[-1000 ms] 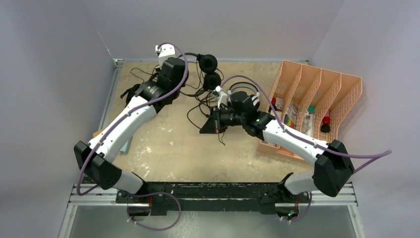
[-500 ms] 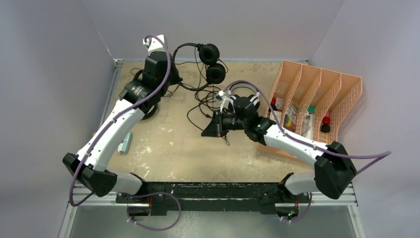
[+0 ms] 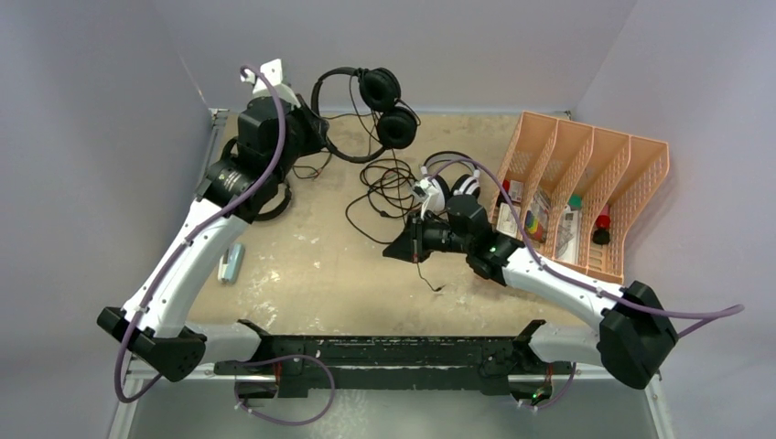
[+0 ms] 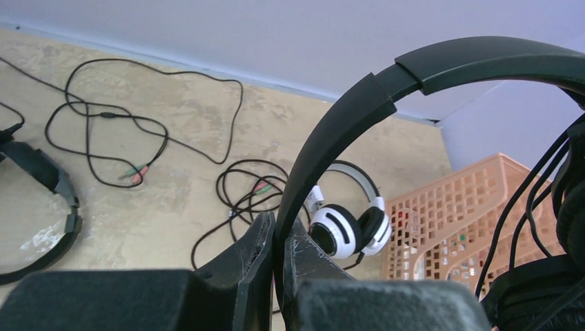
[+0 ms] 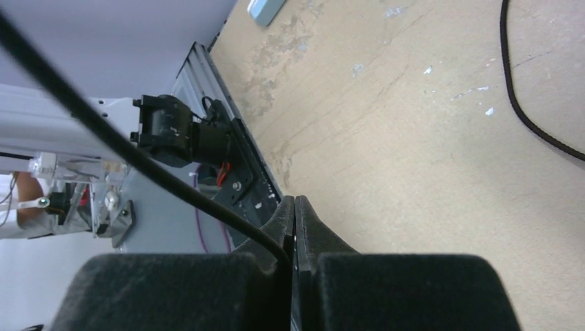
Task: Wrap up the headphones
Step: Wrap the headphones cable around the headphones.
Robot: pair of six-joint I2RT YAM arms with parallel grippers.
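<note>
My left gripper [image 3: 309, 125] is shut on the headband [image 4: 359, 110] of the small black round-padded headphones [image 3: 388, 108] and holds them in the air at the back, its jaws [image 4: 279, 231] pinching the band. The headphones' cable hangs into a tangle [image 3: 384, 178] on the table. My right gripper [image 3: 404, 248] is shut on a thin black cable [image 5: 138, 155], whose free end [image 3: 430, 279] trails on the table. The white-and-black headphones [image 3: 453, 181] lie by the right arm and also show in the left wrist view [image 4: 345, 227]. The larger black headphones [image 4: 41, 196] lie on the table, under my left arm in the top view.
An orange divided basket [image 3: 586, 151] with small items stands at the right and shows in the left wrist view [image 4: 469, 214]. A light blue object [image 3: 231, 263] lies near the table's left edge. Loose cable loops [image 4: 103, 138] lie at the back left.
My left gripper has lifted the small black headphones and carried them slightly back. My right gripper has drawn the cable a little nearer and to the right.
</note>
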